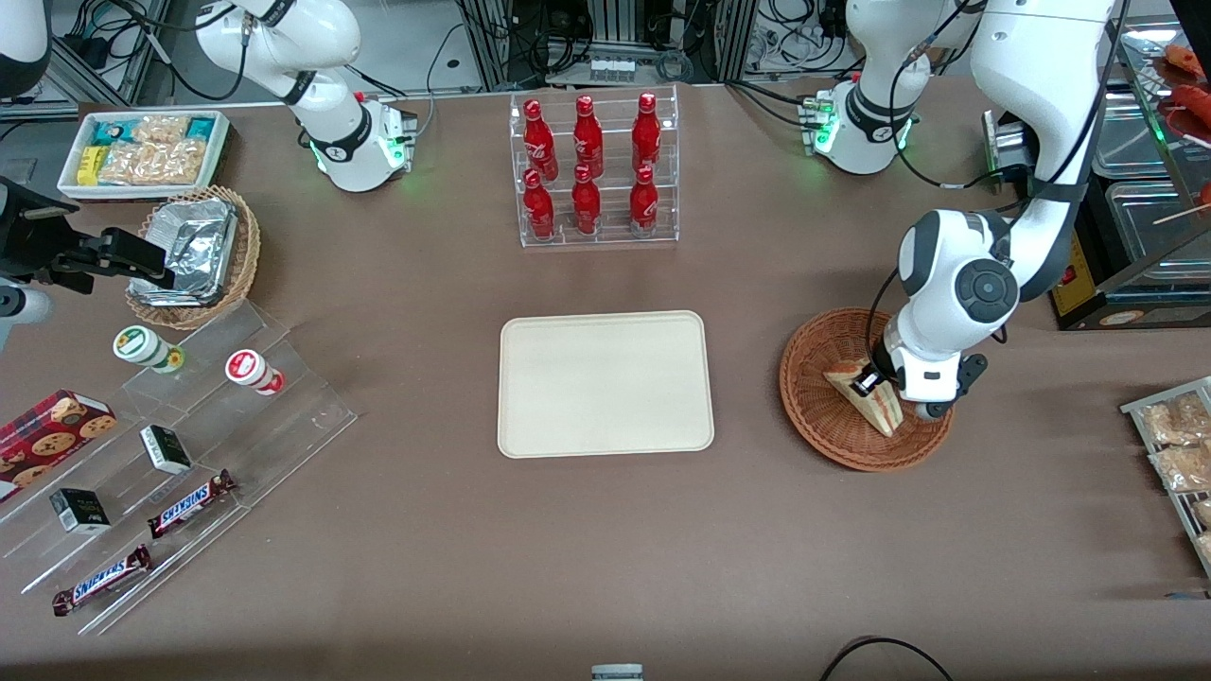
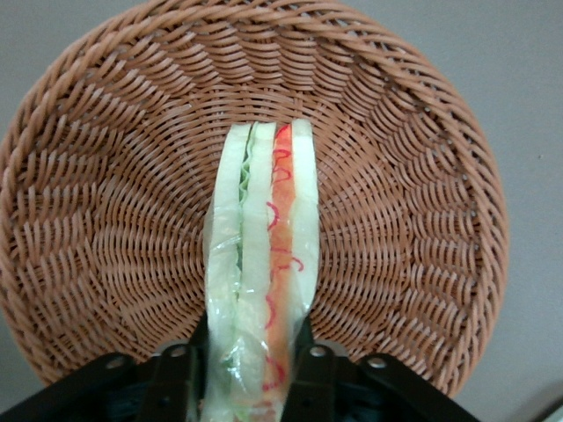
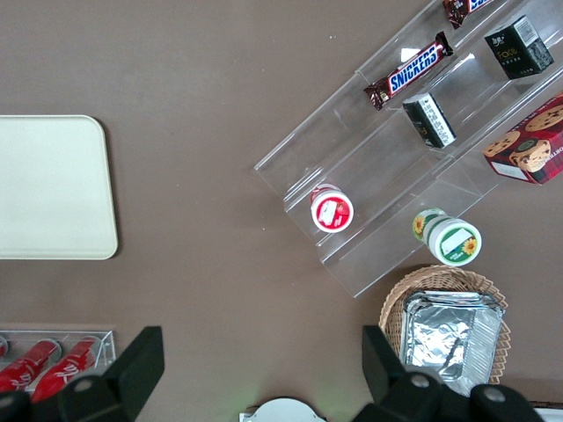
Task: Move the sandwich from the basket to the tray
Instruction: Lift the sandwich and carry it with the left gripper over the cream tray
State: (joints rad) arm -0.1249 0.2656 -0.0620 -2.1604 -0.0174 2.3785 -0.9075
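The sandwich [image 1: 885,412], a wrapped wedge of pale bread with red and green layers, is in the reddish-brown wicker basket [image 1: 805,416] toward the working arm's end of the table. My left gripper [image 1: 867,383] reaches down into the basket and is shut on the sandwich's thick end. In the left wrist view the sandwich [image 2: 264,255] stands on edge between my black fingers [image 2: 176,380], which press on both bread faces, with the basket's weave [image 2: 114,220] under it. The cream tray [image 1: 605,383] lies bare at the table's middle, beside the basket.
A clear rack of red bottles [image 1: 594,170] stands farther from the front camera than the tray. Toward the parked arm's end are a foil-lined basket [image 1: 194,255], a white tray of snack packets [image 1: 142,151] and acrylic steps [image 1: 189,445] with snacks. A wire rack of packets [image 1: 1178,445] sits beside the wicker basket.
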